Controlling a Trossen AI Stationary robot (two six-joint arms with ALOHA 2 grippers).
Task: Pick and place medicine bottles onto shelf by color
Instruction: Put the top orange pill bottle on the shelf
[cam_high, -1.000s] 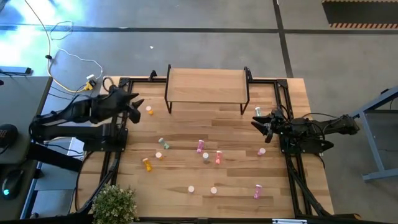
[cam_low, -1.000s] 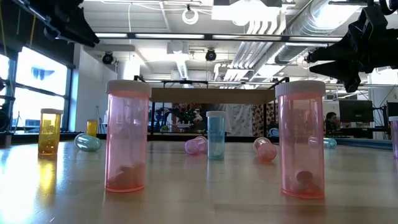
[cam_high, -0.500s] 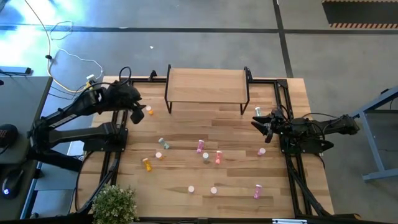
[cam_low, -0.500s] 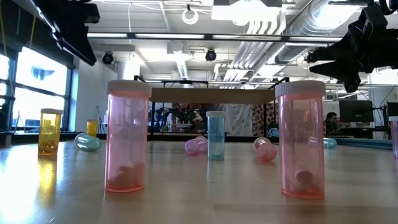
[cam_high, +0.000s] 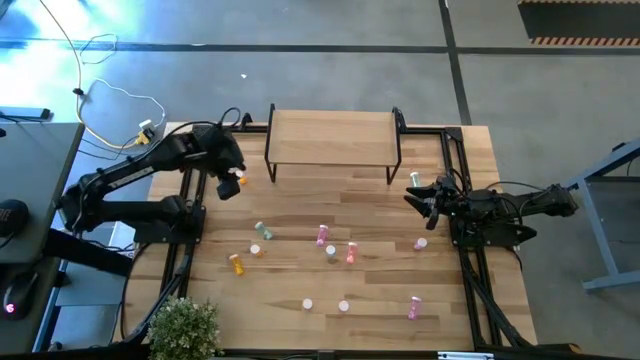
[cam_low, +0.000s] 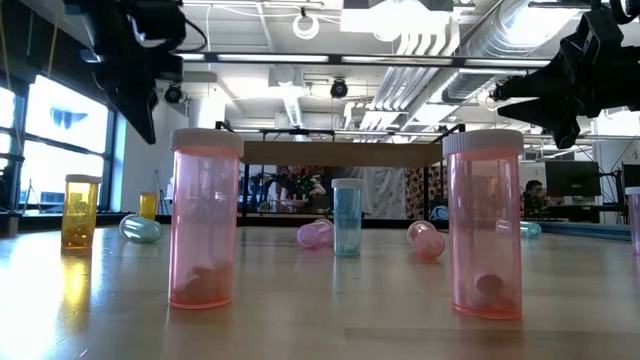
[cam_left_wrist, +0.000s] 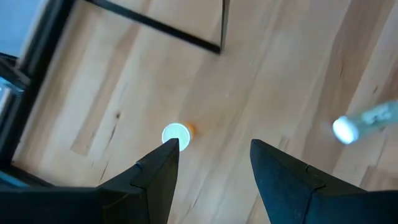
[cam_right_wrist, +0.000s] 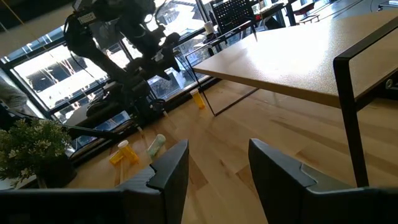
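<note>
With its fingers spread and holding nothing, the left gripper (cam_left_wrist: 211, 165) hung over an upright orange medicine bottle (cam_high: 240, 179) just off the shelf (cam_high: 333, 137) leg, while the right gripper (cam_high: 412, 195) waited open beside the shelf's other end.

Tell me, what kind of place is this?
Probably a robotics lab or workshop in an industrial hall: bare ducts and pipes run under the ceiling, the floor is plain concrete, and two arms stand at a wooden table, the left gripper over an orange bottle.
</note>
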